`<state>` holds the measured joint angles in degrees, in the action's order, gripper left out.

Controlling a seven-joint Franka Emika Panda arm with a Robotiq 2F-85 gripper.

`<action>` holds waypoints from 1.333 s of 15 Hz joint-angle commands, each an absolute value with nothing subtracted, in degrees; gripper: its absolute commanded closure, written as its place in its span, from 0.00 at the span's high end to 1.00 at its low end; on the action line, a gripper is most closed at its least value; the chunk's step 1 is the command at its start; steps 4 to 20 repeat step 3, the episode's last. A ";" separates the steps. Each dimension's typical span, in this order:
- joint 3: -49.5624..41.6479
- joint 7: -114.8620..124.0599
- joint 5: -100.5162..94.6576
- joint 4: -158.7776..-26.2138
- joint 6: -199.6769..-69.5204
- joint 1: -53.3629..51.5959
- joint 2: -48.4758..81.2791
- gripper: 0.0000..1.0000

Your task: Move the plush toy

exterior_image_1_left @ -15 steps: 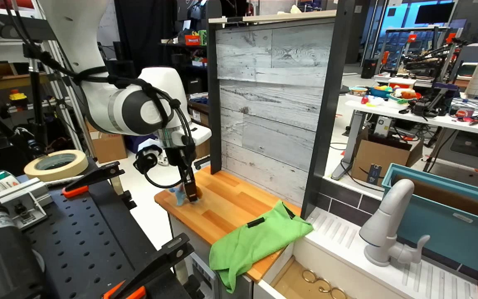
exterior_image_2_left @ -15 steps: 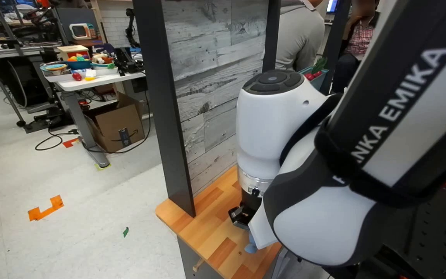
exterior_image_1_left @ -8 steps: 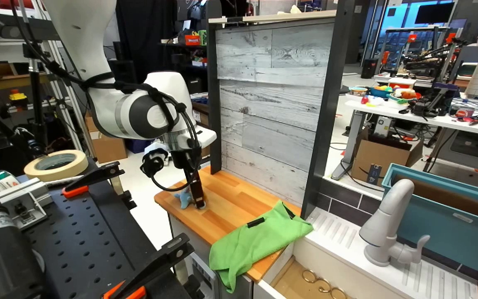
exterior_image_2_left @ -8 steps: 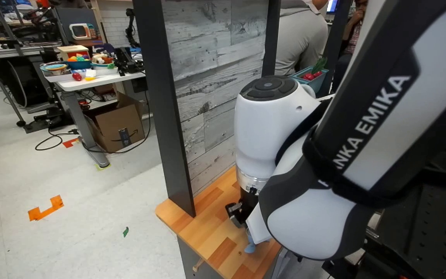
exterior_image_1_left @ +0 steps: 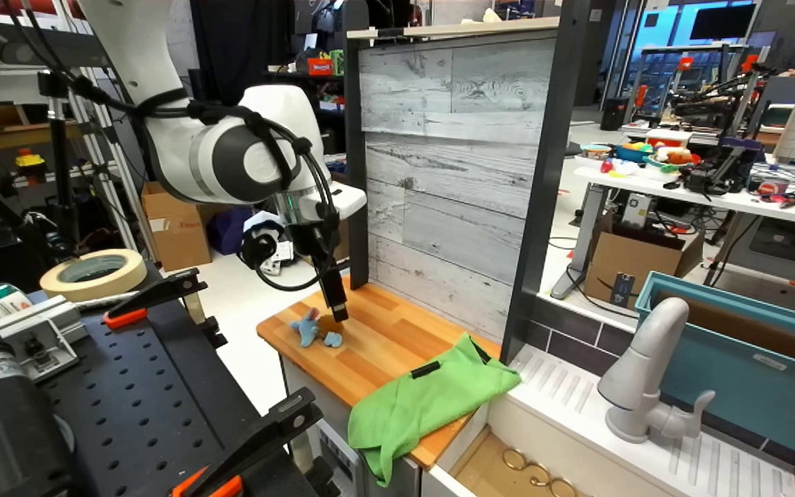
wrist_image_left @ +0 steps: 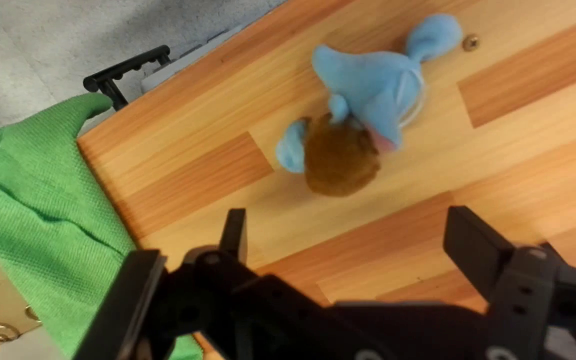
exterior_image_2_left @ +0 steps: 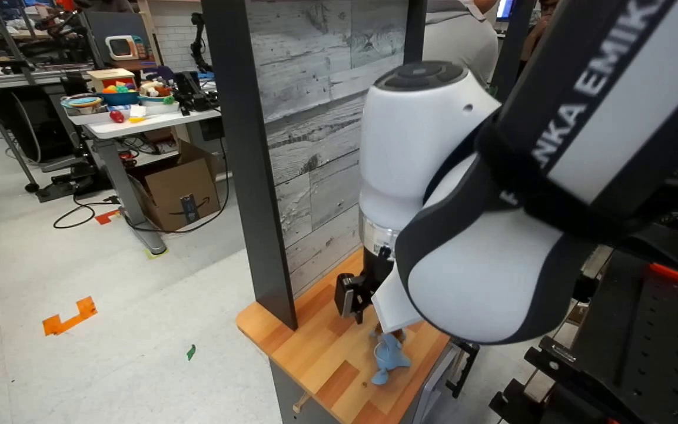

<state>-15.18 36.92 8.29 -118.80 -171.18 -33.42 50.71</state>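
The plush toy [wrist_image_left: 368, 85], light blue with a round brown furry part [wrist_image_left: 340, 160], lies on the wooden countertop [exterior_image_1_left: 384, 338]. In an exterior view the plush toy [exterior_image_1_left: 308, 328] rests near the counter's far end; in an exterior view the plush toy [exterior_image_2_left: 389, 353] is partly covered by the arm. My gripper [wrist_image_left: 348, 217] is open, its dark fingers [wrist_image_left: 473, 245] wide apart with only bare wood seen between them. It hangs above the counter, beside the toy's brown end and not touching it. The gripper [exterior_image_1_left: 339, 314] points down in an exterior view.
A green cloth [exterior_image_1_left: 432, 400] drapes over the counter's near edge, next to the sink with its grey faucet [exterior_image_1_left: 646, 379]. A grey plank panel [exterior_image_1_left: 453, 159] with dark posts stands along the counter's back. A black perforated table [exterior_image_1_left: 135, 400] with clamps lies opposite.
My gripper was down at the countertop by the toy, nearly closed, then opened and rose clear of it. More of the toy shows in both exterior views; it stays lying on the wood.
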 commanded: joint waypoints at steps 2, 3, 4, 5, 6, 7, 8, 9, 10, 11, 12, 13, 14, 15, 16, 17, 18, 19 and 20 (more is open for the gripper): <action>-14.68 35.48 8.29 -120.97 -171.15 -32.54 47.34 1.00; -14.55 35.20 8.25 -121.80 -171.15 -32.31 46.30 1.00; -14.55 35.20 8.25 -121.80 -171.15 -32.31 46.30 1.00; -14.55 35.20 8.25 -121.80 -171.15 -32.31 46.30 1.00; -14.55 35.20 8.25 -121.80 -171.15 -32.31 46.30 1.00; -14.55 35.20 8.25 -121.80 -171.15 -32.31 46.30 1.00; -14.55 35.20 8.25 -121.80 -171.15 -32.31 46.30 1.00; -14.55 35.20 8.25 -121.80 -171.15 -32.31 46.30 1.00; -14.55 35.20 8.25 -121.80 -171.15 -32.31 46.30 1.00; -14.55 35.20 8.25 -121.80 -171.15 -32.31 46.30 1.00; -14.55 35.20 8.25 -121.80 -171.15 -32.31 46.30 1.00; -14.55 35.20 8.25 -121.80 -171.15 -32.31 46.30 1.00; -14.55 35.20 8.25 -121.80 -171.15 -32.31 46.30 1.00; -14.55 35.20 8.25 -121.80 -171.15 -32.31 46.30 1.00; -14.55 35.20 8.25 -121.80 -171.15 -32.31 46.30 1.00; -14.55 35.20 8.25 -121.80 -171.15 -32.31 46.30 1.00; -14.55 35.20 8.25 -121.80 -171.15 -32.31 46.30 1.00; -14.55 35.20 8.25 -121.80 -171.15 -32.31 46.30 1.00; -14.55 35.20 8.25 -121.80 -171.15 -32.31 46.30 1.00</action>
